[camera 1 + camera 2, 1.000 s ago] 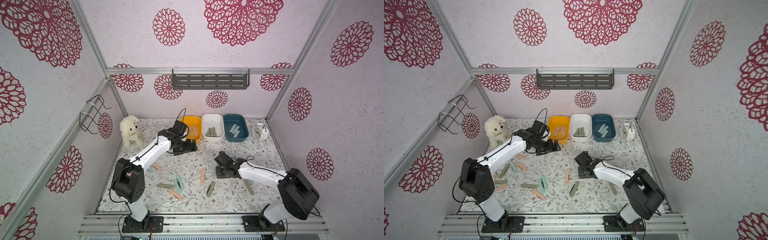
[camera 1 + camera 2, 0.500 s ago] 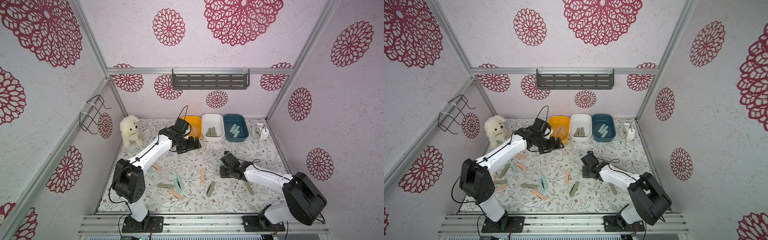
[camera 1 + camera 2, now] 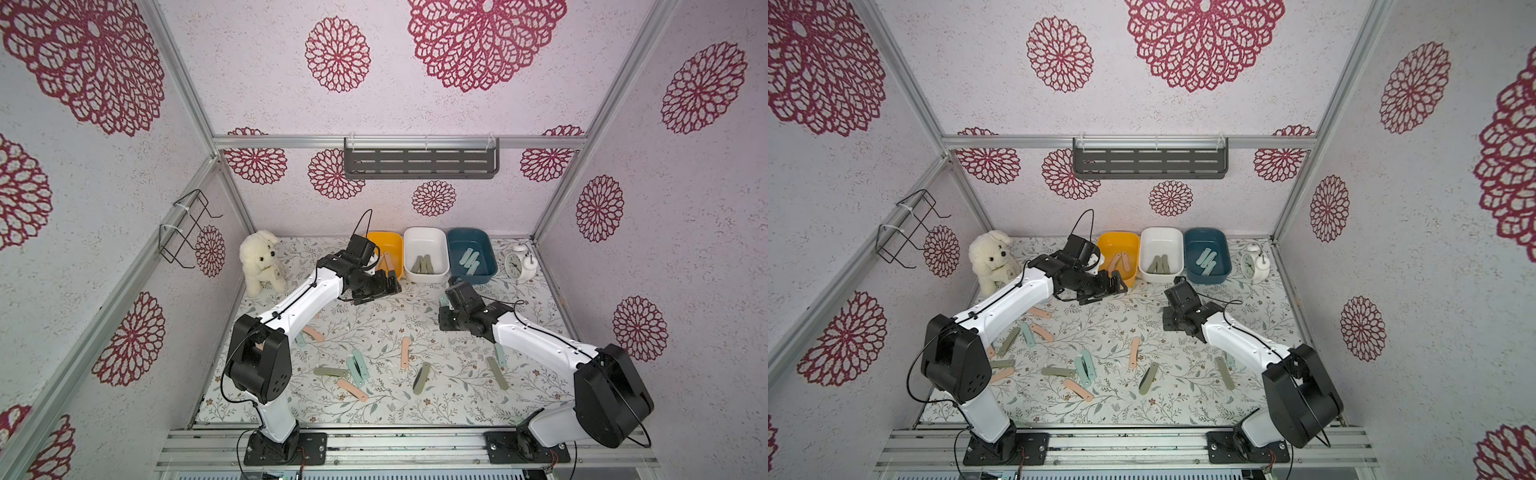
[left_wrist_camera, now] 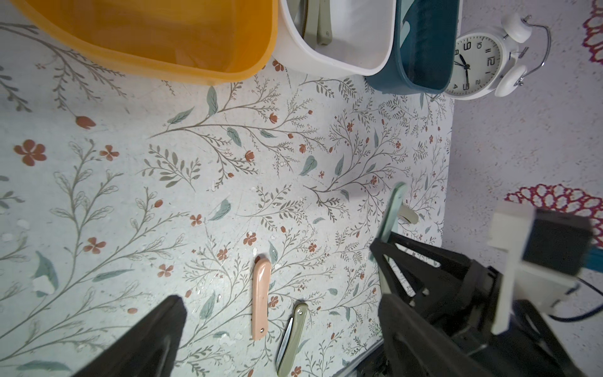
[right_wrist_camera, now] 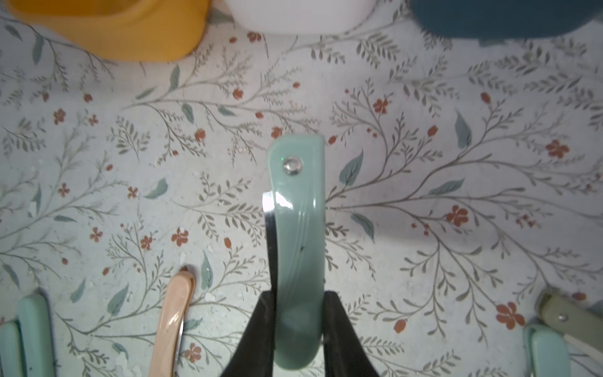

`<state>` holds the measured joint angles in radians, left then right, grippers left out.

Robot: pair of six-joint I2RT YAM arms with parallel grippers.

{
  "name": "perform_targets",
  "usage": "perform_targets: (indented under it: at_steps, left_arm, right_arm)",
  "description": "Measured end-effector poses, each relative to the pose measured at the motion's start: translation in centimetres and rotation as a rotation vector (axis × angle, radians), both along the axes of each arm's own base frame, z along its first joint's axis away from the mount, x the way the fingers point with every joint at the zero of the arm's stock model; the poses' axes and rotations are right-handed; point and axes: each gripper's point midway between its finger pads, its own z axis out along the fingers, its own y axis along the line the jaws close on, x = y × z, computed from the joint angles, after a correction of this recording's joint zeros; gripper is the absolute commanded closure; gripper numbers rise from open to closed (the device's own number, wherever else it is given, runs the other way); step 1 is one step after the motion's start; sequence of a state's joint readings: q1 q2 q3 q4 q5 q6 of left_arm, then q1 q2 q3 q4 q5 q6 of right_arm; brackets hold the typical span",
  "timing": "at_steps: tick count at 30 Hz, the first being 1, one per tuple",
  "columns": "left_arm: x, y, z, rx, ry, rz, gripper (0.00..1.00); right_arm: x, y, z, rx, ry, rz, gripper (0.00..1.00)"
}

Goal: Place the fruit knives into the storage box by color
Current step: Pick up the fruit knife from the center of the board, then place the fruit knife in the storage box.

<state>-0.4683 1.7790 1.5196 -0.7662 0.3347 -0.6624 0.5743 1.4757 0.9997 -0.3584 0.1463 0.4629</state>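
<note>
Mat [image 3: 374, 328] printed with leafy sprigs covered the table. At its far edge stood three tubs in a row, each just beside the next: yellow-orange tub [image 3: 384, 234], white tub [image 3: 424, 229] and dark teal tub [image 3: 467, 230]. The left gripper [image 3: 392, 281] hung just in front of the yellow-orange tub's near wall, jaws spread wide with nothing between them. The right gripper [image 5: 298, 295] hovered over the mat in front of the white and dark teal tubs, its jaws drawn narrow and pinching one end of a mint knife [image 5: 297, 209]. That knife stuck out past the fingertips toward the tubs, rivet end farthest from the grip. It was clear of the mat, and a thin blade edge showed along one side. Two peach knives [image 3: 1114, 262] lay in the yellow-orange tub, three olive knives [image 3: 424, 264] in the white tub and three mint knives [image 3: 471, 261] in the dark teal tub. In a top view, six more peach knives, five more olive knives and four more mint knives could be counted loose on the mat, though the arms may have hidden others
</note>
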Motion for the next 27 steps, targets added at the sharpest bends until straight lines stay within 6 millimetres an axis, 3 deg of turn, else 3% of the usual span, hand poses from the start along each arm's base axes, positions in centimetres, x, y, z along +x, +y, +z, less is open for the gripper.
perform_targets:
  at_steps: [7,16,21,27]
  left_arm:
    - [0.1,0.1,-0.2,-0.006,-0.005,-0.027,0.03]
    - [0.2,0.0,0.0,-0.028,-0.012,-0.049,0.03]
    - [0.4,0.0,-0.3,-0.020,-0.019,-0.062,0.03]
    - [0.9,0.3,-2.2,0.013,0.006,-0.069,0.03]
  right_arm:
    - [6.1,-1.4,2.4,-0.033,-0.039,-0.065,0.81]
    - [14.5,-6.2,4.3,-0.090,-0.084,-0.177,0.81]
    - [18.4,-8.9,3.5,-0.114,-0.081,-0.231,0.81]
    - [21.9,-11.0,0.7,-0.142,-0.038,-0.264,0.82]
